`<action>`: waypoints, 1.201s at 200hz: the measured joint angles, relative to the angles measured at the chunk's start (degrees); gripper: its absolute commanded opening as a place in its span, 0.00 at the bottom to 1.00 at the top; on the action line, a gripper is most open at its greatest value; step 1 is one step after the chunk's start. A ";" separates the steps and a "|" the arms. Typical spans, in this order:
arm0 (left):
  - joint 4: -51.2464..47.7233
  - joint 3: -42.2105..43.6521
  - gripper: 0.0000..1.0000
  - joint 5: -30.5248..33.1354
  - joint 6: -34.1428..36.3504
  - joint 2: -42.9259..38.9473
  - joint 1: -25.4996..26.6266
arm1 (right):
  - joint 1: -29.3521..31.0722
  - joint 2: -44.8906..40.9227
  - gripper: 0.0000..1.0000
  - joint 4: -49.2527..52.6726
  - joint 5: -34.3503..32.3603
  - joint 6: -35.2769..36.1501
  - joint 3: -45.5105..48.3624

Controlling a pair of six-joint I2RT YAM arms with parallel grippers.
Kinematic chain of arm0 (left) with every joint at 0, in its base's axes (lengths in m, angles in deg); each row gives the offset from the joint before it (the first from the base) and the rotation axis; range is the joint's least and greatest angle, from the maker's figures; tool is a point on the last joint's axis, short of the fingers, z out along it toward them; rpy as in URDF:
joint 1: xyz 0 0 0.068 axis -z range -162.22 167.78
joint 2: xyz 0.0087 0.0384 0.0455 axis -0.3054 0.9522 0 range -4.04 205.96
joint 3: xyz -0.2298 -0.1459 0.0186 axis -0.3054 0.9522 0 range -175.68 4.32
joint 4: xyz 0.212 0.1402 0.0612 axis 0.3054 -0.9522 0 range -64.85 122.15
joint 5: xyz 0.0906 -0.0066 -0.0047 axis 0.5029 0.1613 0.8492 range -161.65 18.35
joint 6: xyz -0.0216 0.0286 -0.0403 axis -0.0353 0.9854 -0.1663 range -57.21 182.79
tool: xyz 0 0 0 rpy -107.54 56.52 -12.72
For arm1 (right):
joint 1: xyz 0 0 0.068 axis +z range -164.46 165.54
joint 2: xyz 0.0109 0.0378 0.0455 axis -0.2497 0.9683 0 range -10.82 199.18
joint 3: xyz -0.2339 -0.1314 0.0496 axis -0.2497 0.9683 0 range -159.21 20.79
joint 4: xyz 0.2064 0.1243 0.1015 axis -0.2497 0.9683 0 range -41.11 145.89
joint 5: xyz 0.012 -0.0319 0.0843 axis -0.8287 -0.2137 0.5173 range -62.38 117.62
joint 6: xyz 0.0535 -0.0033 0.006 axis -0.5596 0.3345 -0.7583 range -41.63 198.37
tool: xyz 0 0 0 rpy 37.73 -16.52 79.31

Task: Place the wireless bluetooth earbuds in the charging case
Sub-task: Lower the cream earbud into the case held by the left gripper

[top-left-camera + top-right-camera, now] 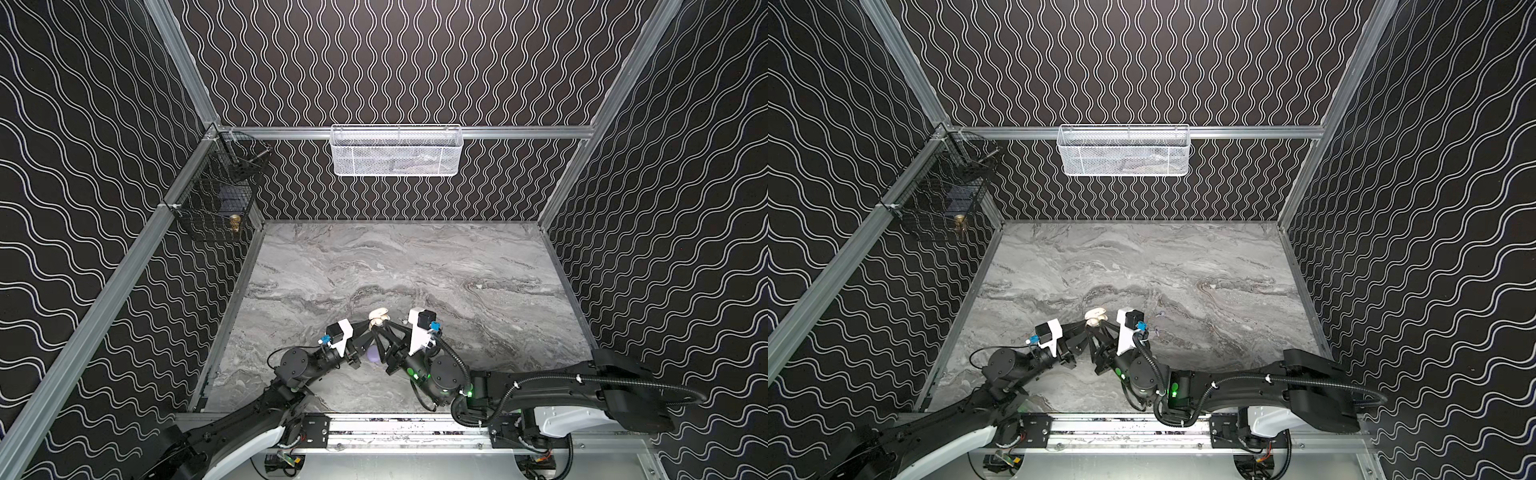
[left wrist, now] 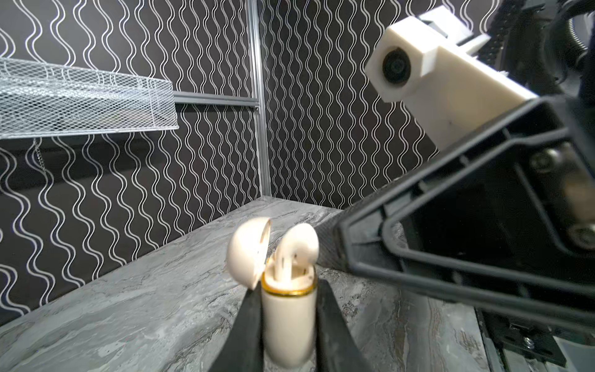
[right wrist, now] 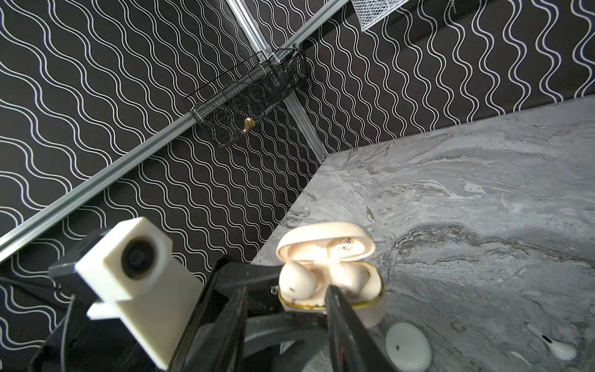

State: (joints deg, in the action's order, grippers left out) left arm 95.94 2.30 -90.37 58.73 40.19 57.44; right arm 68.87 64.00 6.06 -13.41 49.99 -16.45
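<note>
Left gripper (image 2: pixel 288 290) clamps cream charging case (image 2: pixel 286 325), lid open

You have the case near the front middle of the table (image 1: pixel 457 270). A cream earbud (image 3: pixel 296 283) sits stem-down in its well. Your right gripper (image 3: pixel 286 288) hangs over it, jaws parted either side of that bud. A white earbud (image 3: pixel 560 351) lies loose on the table near a shut white case (image 3: pixel 407 348)
</note>
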 measured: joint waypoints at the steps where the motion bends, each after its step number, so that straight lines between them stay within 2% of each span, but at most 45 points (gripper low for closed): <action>1: 0.22 0.00 0.00 -0.04 0.00 0.04 0.00 | 0.04 -0.13 0.33 0.17 -0.02 0.00 0.00; 50: 2.82 -0.13 0.00 -0.81 0.00 0.68 0.04 | 0.50 -6.05 0.13 10.95 -3.17 -0.04 -3.63; 83: 2.89 -0.22 0.00 -1.01 0.00 0.00 0.04 | 0.50 -7.15 0.07 15.04 -2.64 0.50 -5.33; 158: 3.54 -0.31 0.00 -1.40 0.00 2.10 0.04 | 0.50 -1.18 0.07 22.34 0.94 1.05 -13.57; 240: 1.77 -0.33 0.00 -1.42 0.09 0.70 0.02 | 0.46 -1.40 0.07 19.69 -0.39 2.86 -8.13</action>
State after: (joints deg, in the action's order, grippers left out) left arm 97.71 1.97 -91.79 58.82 40.89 57.46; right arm 69.33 62.61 25.75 -13.81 52.85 -24.58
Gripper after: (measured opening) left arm 0.211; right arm 0.073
